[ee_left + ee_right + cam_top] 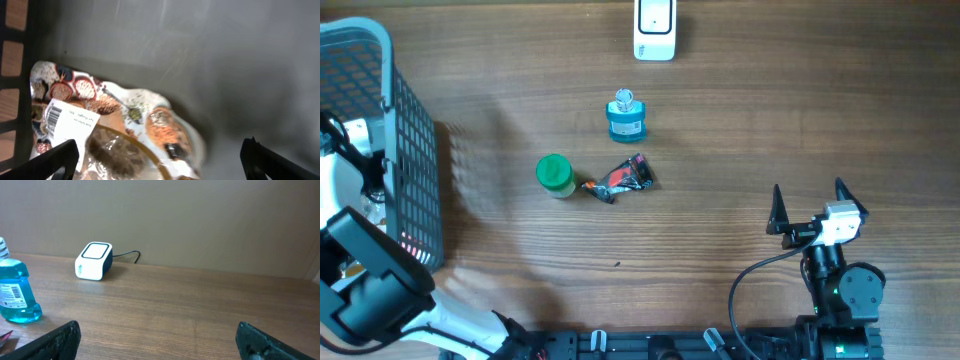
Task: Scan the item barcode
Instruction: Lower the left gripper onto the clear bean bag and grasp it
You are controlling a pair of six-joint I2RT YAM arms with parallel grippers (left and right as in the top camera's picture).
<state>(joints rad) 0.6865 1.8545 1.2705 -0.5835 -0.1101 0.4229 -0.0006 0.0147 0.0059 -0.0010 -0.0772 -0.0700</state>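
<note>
**Both grippers wide, nothing held**

At the left gripper (157, 150): spread wide, empty, down inside the basket (12, 65). Directly beneath, between its fingers: a printed food packet (125, 125), white barcode label (67, 120) facing up, close to the left finger. Mesh wall tight on the left; bare grey basket surface ahead and to the right.

At the right gripper (808, 190): equally wide, empty, over open bench (770, 100). Far ahead and left: scanner (654, 25) by the bench's back edge. Nearer, leftward: blue bottle (626, 117), crumpled wrapper (618, 180), green-lidded jar (554, 173). Bare wood straight ahead.
</note>
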